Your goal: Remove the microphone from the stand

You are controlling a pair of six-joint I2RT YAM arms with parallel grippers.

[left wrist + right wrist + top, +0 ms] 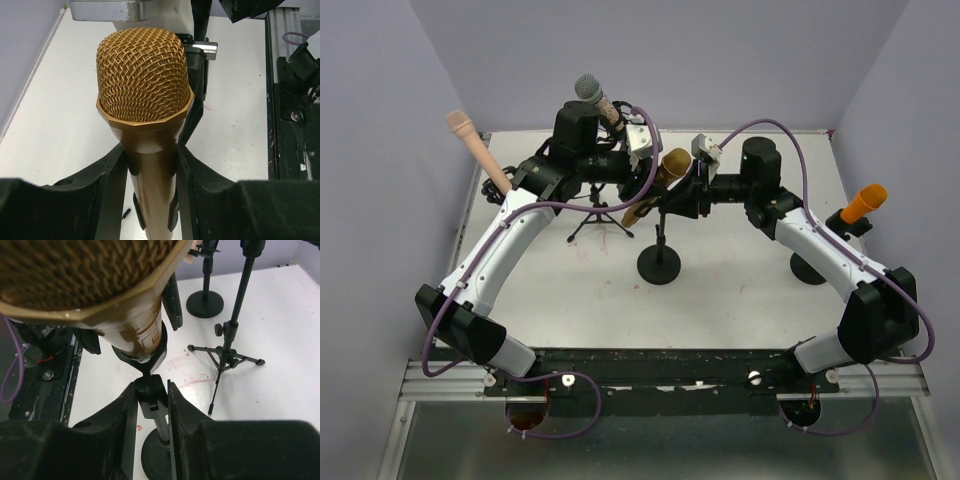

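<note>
While the task was plainly at the point of pulling free, we took the overhead view first. The gold microphone (667, 168) sat tilted in the middle of the table (740, 290), toward its far side. It was held on a stand (660, 240) with a round base (659, 265). The left arm (510, 240) and the right arm (820, 240) reached in from either side and met at it. A small tripod (600, 222) stood just to the left, near but apart.

In the left wrist view, we saw the left gripper (150, 200) clenched on the microphone. Its dark fingers (107, 195) pressed against both sides of the gold body just under the mesh head. No gap showed between pad and body.

In the right wrist view, the right gripper (152, 405) pinched the stand's upper joint, just below the black clip (145, 357) that cradled the microphone's lower body. The microphone was seated in that clip, not yet lifted out.

We judged the step in hand to be the separation itself: one gripper bracing the stand, the other ready to draw the microphone out. The next move would call for the left arm to pull along the microphone's own tilted axis, up and away from the clip. The right gripper would need to keep the stand from tipping or sliding on its base. A sideways tug might twist the joint or swing the stand toward the tripod.
</note>
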